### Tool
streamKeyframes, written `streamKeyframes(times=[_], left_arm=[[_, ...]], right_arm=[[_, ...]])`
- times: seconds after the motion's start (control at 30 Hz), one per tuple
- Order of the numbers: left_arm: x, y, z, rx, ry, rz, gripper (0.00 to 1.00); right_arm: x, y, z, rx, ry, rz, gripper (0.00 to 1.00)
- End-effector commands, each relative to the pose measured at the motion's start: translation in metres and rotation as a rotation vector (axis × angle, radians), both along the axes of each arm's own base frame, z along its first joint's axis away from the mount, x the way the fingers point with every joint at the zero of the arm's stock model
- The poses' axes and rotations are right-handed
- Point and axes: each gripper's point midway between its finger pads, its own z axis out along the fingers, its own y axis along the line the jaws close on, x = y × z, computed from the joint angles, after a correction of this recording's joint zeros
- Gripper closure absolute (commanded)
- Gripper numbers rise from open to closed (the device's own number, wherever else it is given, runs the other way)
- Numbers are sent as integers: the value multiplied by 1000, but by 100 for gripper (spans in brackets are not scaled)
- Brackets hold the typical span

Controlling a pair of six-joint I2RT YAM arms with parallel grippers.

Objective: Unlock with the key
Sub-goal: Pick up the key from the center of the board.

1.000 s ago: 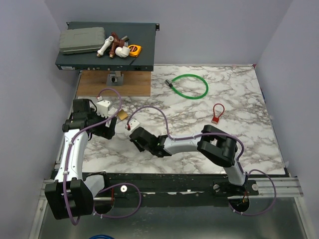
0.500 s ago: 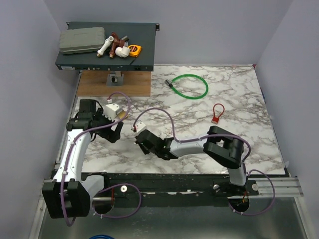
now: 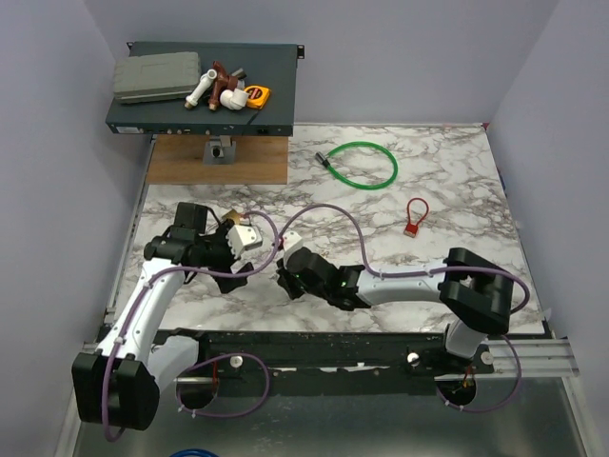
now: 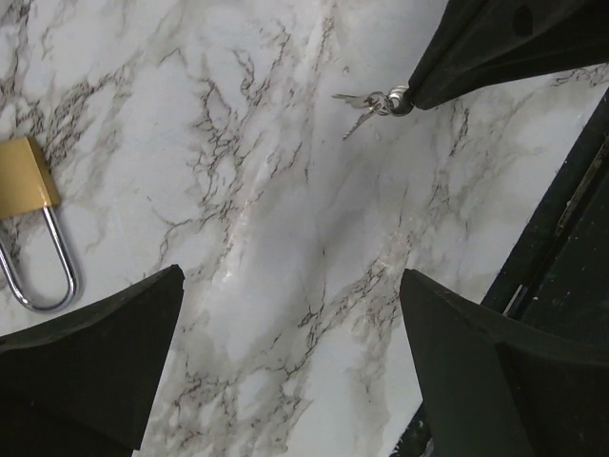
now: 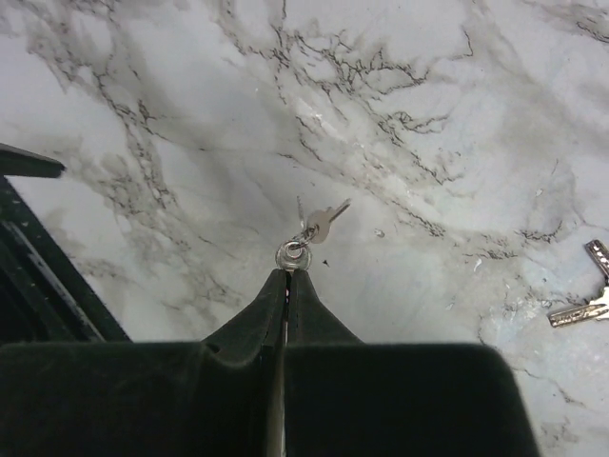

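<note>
Where the right arm reaches across the marble table [image 3: 447, 181] toward the 8 o'clock sector of the top, the right gripper [image 5: 287, 276] is clamped fully closed, its two black fingers pressed flat against each other. The fingertips pinch a small metal ring [image 5: 291, 254]. The key [image 5: 321, 222], a thin silvery piece, hangs from that ring and points to 1 o'clock in the right wrist view. It cannot be told whether the key touches the marble or sits just above it.

The left gripper [image 4: 290, 286] is spread wide and holds nothing, with bare marble between its fingers [image 4: 95, 352]. In the left wrist view, the pinched ring and key appear at 1 o'clock, well apart from both left fingers.

The brass padlock [image 4: 23, 174] lies flat on the table at 9 o'clock in the same view. Its silver shackle [image 4: 57, 262] points to 6 o'clock and ends just beside the left-hand finger.

A second loose key [image 5: 582, 303] lies on the marble at 4 o'clock from the held one, near the frame edge.

From above, a green cable loop [image 3: 363, 164] lies at 12 o'clock on the table. A small red lock [image 3: 415, 218] sits toward 2 o'clock. A dark equipment case [image 3: 276, 95] occupies the 11 o'clock corner.
</note>
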Motion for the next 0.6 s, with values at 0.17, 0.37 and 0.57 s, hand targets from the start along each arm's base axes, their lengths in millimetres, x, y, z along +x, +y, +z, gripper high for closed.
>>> streamKeyframes(times=[0.17, 0.37, 0.57], left_arm=[[-29, -35, 23, -168, -249, -244, 5], [-21, -35, 39, -184, -406, -205, 4], [-22, -51, 51, -325, -406, -186, 6]], right_arm=[[-13, -2, 46, 75, 52, -18, 99], [-14, 1, 87, 138, 36, 1, 99], [-26, -3, 125, 199, 46, 45, 99]])
